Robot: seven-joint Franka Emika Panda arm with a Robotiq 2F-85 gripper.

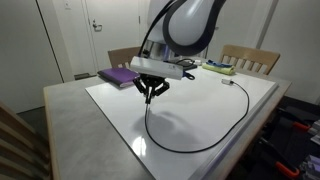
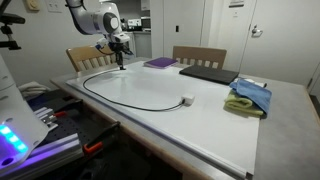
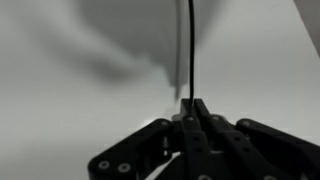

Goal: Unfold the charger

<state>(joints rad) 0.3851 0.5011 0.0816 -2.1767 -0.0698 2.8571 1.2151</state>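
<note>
Clearly the gripper [image 3: 190, 103] has its dark fingers [image 3: 203, 115] drawn together on the thin black cable of the charger [image 1: 147, 120], pinching one strand that runs straight away from the tips in the wrist view. No gap shows between the fingers apart from the cable itself. The rest of the charger lies in one wide open loop on the white table top [image 1: 200, 110], running from the gripper [image 2: 120, 50] at the far end round to the small white plug [image 2: 187, 100] resting out in the middle of it. I judge the cable light, limp and fairly slick. It will follow a pull readily and drag across the smooth surface, but it could slide through a loose pinch or spring back into a curve once let go. The plug is the only part with any weight, and it looks light enough to skate along after the cable instead of anchoring it. A hold on the cable near its free end, as here, seems sensible, with the pull directed away from the plug. A purple book [image 2: 160, 63], a dark laptop [image 2: 207, 73] and a heap of blue and green cloths [image 2: 250, 97] lie along the table's margins, apart from the loop. Chairs [image 1: 250, 58] stand behind. A long sweep could snag the book, which lies nearest the gripper.
</note>
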